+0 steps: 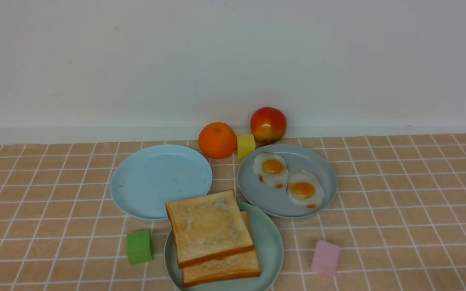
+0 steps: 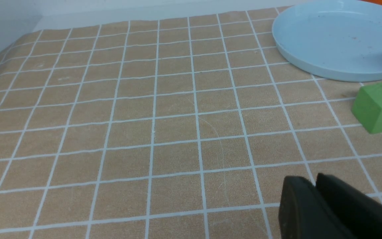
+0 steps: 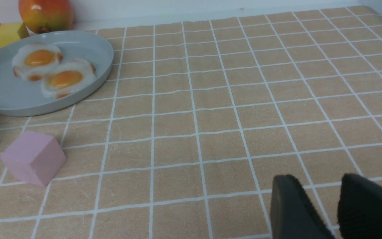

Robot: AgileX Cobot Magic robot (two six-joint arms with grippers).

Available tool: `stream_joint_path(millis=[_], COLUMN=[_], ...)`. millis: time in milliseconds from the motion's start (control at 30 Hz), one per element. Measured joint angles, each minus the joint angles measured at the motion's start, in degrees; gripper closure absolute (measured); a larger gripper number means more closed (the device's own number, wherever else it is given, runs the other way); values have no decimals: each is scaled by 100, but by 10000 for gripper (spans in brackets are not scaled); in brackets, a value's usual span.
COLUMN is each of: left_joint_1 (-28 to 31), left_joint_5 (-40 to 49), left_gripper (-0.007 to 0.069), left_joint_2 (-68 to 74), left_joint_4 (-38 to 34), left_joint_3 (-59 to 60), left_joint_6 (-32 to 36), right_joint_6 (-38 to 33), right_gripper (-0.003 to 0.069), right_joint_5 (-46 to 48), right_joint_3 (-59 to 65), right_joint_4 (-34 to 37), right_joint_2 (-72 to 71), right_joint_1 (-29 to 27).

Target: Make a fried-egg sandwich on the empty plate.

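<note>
Two toast slices (image 1: 212, 238) sit stacked on the mint-green plate (image 1: 271, 246) at the worktop's near edge. Both fried eggs (image 1: 287, 180) lie on the grey-blue plate (image 1: 322, 169) behind. Left gripper (image 2: 313, 186) is closed, right gripper (image 3: 320, 191) slightly parted, both holding nothing.

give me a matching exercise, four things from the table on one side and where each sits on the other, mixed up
Things:
1. toast slices
2. fried eggs
3. green cube
4. yellow cube

Places:
A. between the orange and the apple
B. on the grey-blue plate
C. stacked on the mint-green plate
D. on the cloth, left of the mint-green plate, near the light blue plate

Pairs: 1-C, 2-B, 3-D, 4-A
</note>
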Motion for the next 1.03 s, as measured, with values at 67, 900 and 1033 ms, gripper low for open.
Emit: stream_joint_path(millis=[67, 900, 1033], left_joint_1=[0, 0, 0], left_joint_5=[0, 0, 0], left_gripper=[550, 542, 535], left_joint_2=[0, 0, 0], left_joint_4=[0, 0, 0], left_joint_3=[0, 0, 0], left_joint_6=[0, 0, 0], right_joint_6=[0, 11, 11], right_gripper=[420, 420, 420], right_joint_5=[0, 0, 0], right_joint_3=[0, 0, 0], right_joint_4=[0, 0, 0], right_joint_2=[0, 0, 0], right_joint_1=[0, 0, 0])
